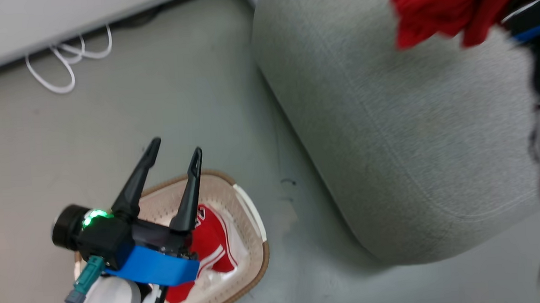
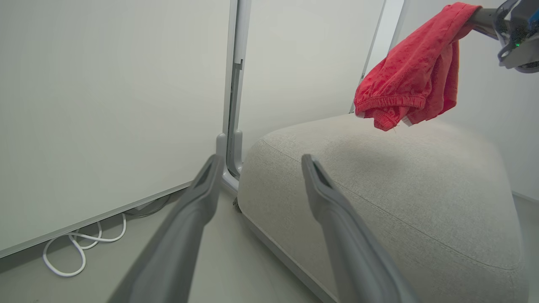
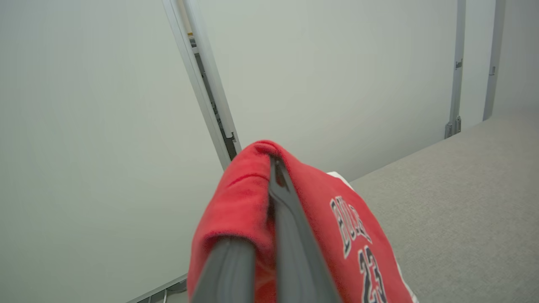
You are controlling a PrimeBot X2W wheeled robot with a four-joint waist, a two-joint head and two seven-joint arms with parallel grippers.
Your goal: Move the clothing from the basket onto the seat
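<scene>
My right gripper (image 3: pixel 273 168) is shut on a red garment (image 1: pixel 448 4) and holds it in the air over the far part of the grey seat (image 1: pixel 414 138). The cloth drapes over both fingers; it shows a small white tag in the left wrist view (image 2: pixel 412 71) and black-white "23" print in the right wrist view (image 3: pixel 320 202). A red jersey with white stripes (image 1: pixel 212 244) lies in the cream basket (image 1: pixel 266 257) on the floor at lower left. Just above that basket my left gripper (image 1: pixel 177 145) is open and holds nothing.
A white cable (image 1: pixel 67 56) lies coiled on the grey floor by the pale wall panel (image 1: pixel 56 24). A metal post (image 2: pixel 233 105) stands at the seat's far corner. Bare floor separates the basket from the seat.
</scene>
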